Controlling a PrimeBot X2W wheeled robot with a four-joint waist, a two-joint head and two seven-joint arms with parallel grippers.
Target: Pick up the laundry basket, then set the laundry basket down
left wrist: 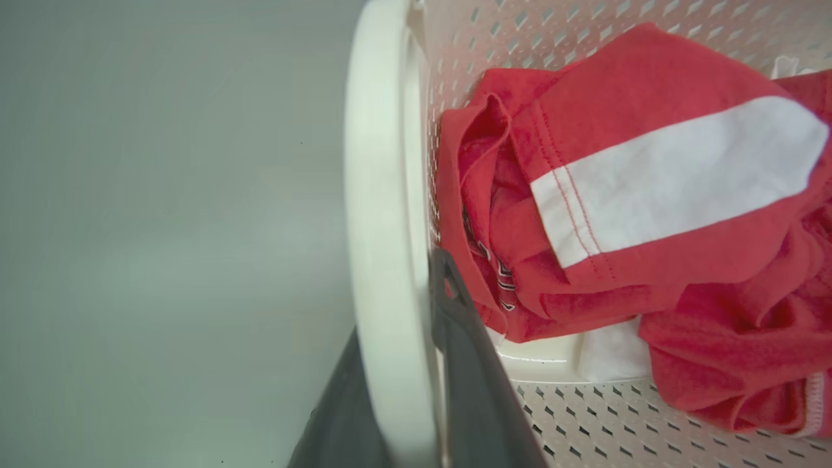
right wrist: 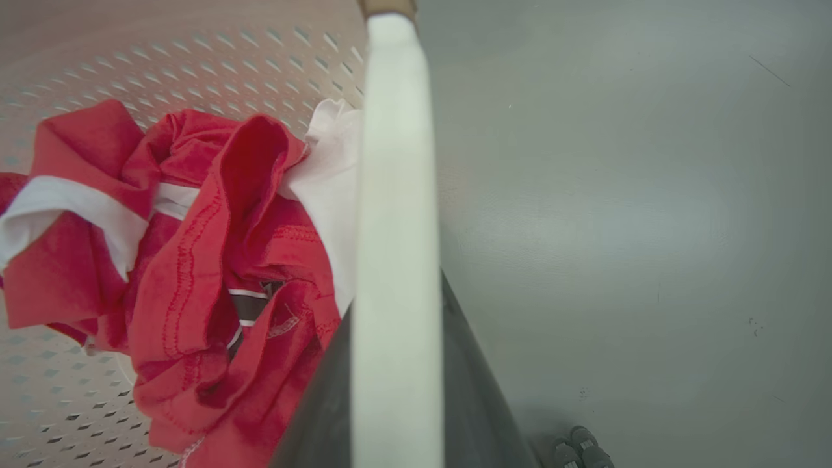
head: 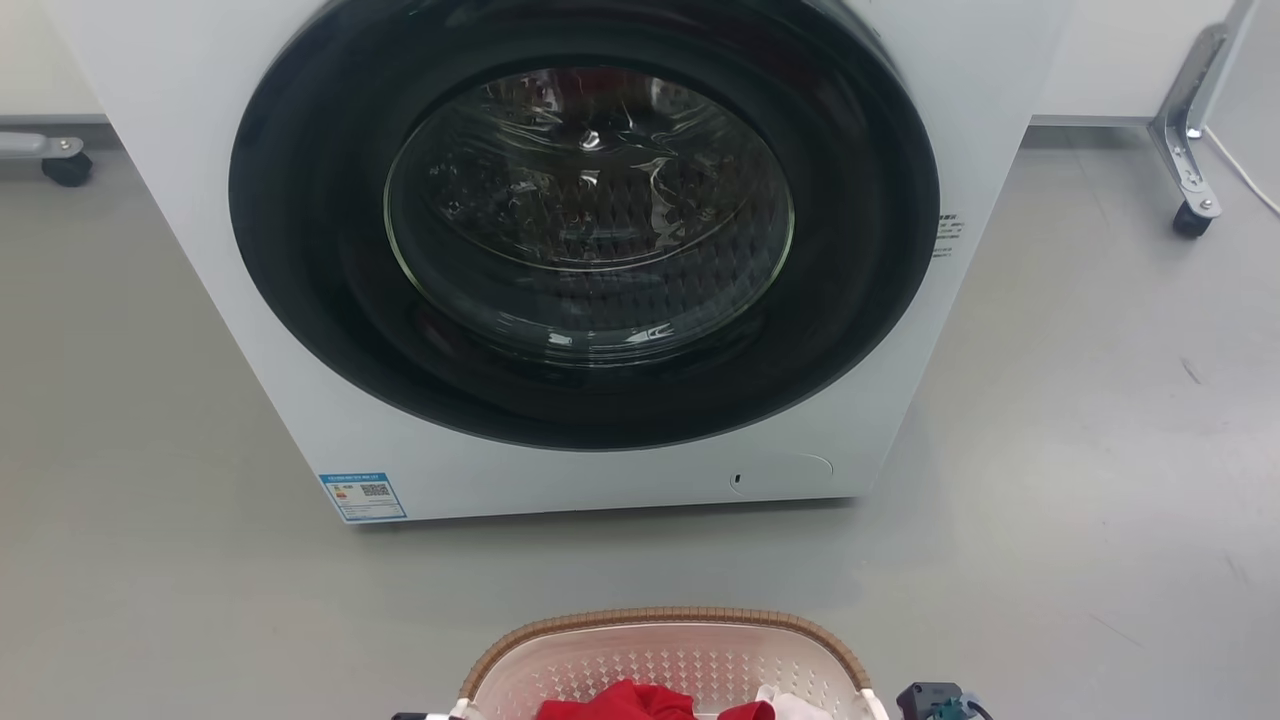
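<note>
Directly ahead: white washer, round dark door closed, glass centre. A blue label sits at its lower left corner. Grey floor lies all round it. A castor stands far left by the wall, and a metal leg on a castor stands far right, both well apart from the washer.

The laundry basket is at the bottom edge of the head view, near the washer front, with a strip of floor between them. Its brown rim faces the washer. Cannot tell whether it rests on the floor or hangs above it. Inside lies a red garment with a white band, crumpled, over some white cloth.

Left gripper: dark fingers straddle the basket's white side handle, one inside the basket, one outside, clamped on it.

Right gripper: same on the opposite handle, fingers tight against both faces, gripping it.
</note>
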